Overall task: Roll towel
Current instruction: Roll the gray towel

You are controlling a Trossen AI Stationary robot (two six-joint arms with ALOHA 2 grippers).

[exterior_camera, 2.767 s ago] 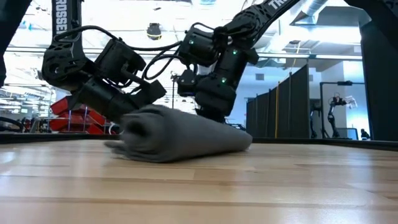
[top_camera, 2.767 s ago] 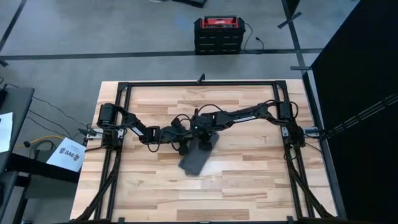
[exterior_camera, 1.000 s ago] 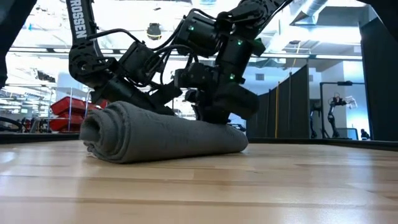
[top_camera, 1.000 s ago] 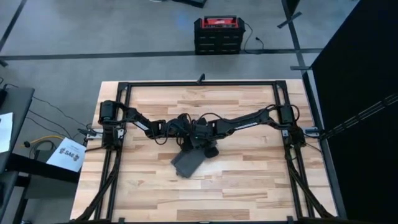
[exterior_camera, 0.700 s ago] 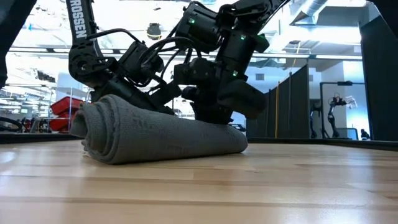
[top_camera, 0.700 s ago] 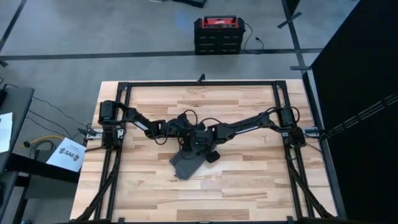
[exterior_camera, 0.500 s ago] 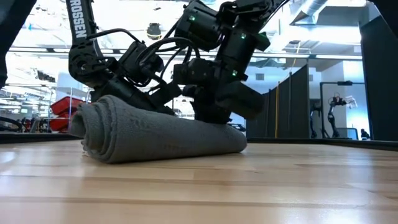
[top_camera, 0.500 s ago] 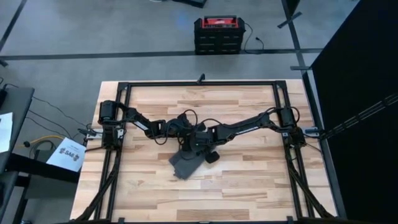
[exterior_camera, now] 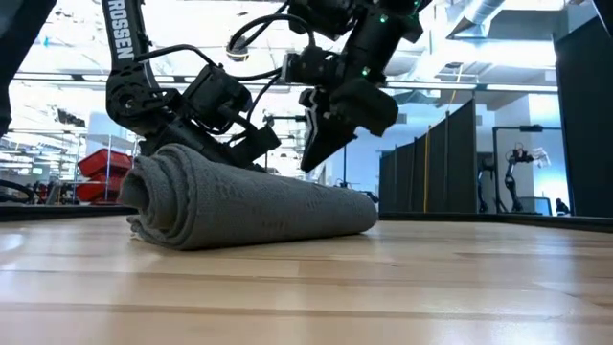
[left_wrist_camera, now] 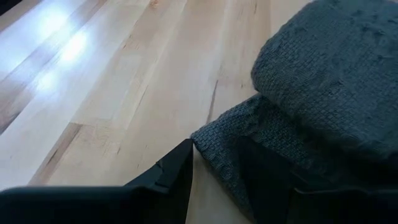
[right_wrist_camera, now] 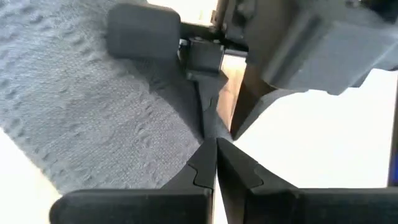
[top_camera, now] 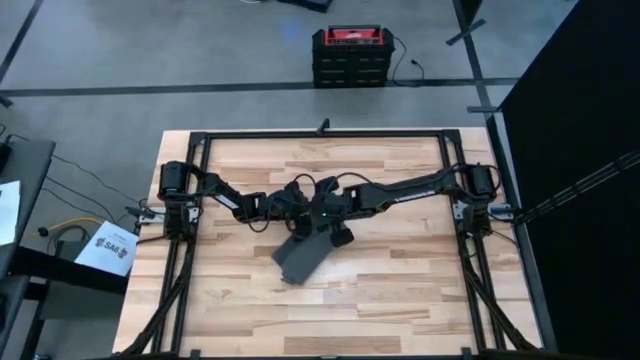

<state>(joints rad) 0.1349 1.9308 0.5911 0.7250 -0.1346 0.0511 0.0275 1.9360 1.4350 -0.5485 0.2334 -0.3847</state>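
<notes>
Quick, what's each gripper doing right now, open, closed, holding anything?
Left gripper: jaws open around the towel edge, low on the table.
Right gripper: jaws shut, empty, lifted above the towel.

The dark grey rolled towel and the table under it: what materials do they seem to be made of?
The dark grey rolled towel looks like soft woven or knitted cloth, matte: the left wrist view shows a coarse nubby weave. The table looks like light wooden planks with visible grain and seams, faintly glossy, probably sealed.

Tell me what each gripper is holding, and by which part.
Nothing is clamped. The left gripper is open astride the towel's loose edge; the right gripper is shut, empty, above the roll.
</notes>
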